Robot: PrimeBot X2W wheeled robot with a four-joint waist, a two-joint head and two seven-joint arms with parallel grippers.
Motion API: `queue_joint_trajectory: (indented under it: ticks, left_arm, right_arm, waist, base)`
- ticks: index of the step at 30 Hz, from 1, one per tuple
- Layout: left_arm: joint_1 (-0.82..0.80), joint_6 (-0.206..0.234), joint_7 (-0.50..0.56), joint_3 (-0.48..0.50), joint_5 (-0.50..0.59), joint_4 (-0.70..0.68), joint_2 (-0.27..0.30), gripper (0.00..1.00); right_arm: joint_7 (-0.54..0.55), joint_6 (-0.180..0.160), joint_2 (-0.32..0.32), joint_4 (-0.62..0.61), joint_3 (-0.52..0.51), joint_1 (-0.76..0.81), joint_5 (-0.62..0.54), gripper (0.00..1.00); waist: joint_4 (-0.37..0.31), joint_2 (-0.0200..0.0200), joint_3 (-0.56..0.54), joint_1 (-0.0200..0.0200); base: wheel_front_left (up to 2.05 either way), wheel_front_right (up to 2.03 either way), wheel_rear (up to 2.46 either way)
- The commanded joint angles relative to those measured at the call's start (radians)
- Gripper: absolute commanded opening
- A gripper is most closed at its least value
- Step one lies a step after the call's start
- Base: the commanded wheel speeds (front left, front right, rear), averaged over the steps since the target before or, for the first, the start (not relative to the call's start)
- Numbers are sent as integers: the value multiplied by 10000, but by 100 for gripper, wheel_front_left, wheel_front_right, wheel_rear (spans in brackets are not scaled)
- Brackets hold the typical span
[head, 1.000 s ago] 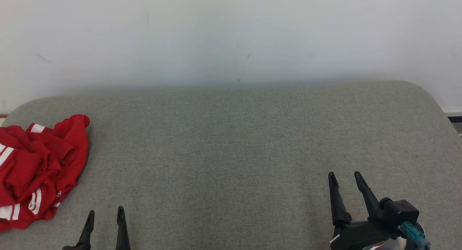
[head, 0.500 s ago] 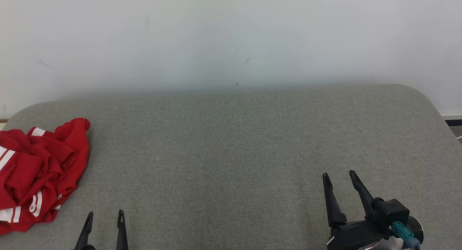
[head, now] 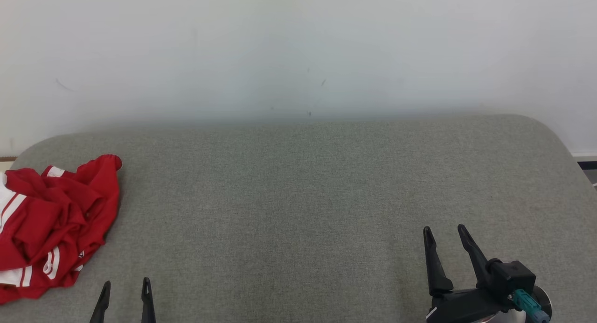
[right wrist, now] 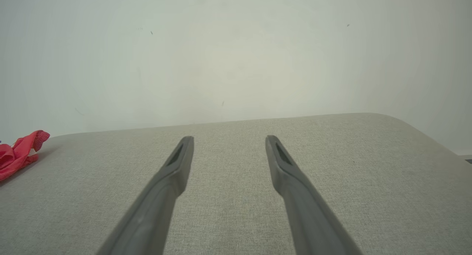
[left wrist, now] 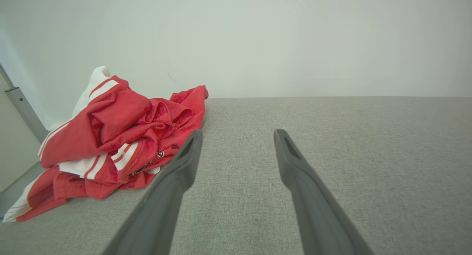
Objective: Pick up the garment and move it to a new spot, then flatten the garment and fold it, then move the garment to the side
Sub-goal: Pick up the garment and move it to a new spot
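View shifted slightly, our camera's doing; garment (head: 56,220) lies as before, crumpled, just left of left gripper (head: 126,282), well left of right gripper (head: 444,228). Both grippers wide, empty, over grey surface (head: 298,197). We judge nothing done yet: pickup, move, flattening, folding, side placement all remain.

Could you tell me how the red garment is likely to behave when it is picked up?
The garment lies crumpled in soft folds, so it will probably droop and unfurl. It looks thin, so likely light. One pinched fold may lift first, the rest trailing.
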Motion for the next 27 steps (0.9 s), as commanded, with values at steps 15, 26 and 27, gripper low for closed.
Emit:
queue_joint_trajectory:
  ticks: [15, 26, 27]
  left_arm:
    - [94, 10, -57, 9, -160, -5, 90, 100]
    - [-102, 51, -54, 190, -342, 93, 173, 100]
    - [-95, 60, -54, 207, -366, 78, 163, 100]
  right_arm:
    - [59, 7, 66, -13, -99, 172, 131, 100]
    - [-30, 7, 81, 156, -11, 117, 237, 100]
    - [-33, 7, 75, 167, 12, 118, 221, 100]
  waist:
    - [286, 0, 71, 0]
    - [1530, 0, 234, 0]
    - [1636, 0, 243, 0]
  base:
    - [0, 0, 0]
    - [0, 0, 0]
    - [0, 0, 0]
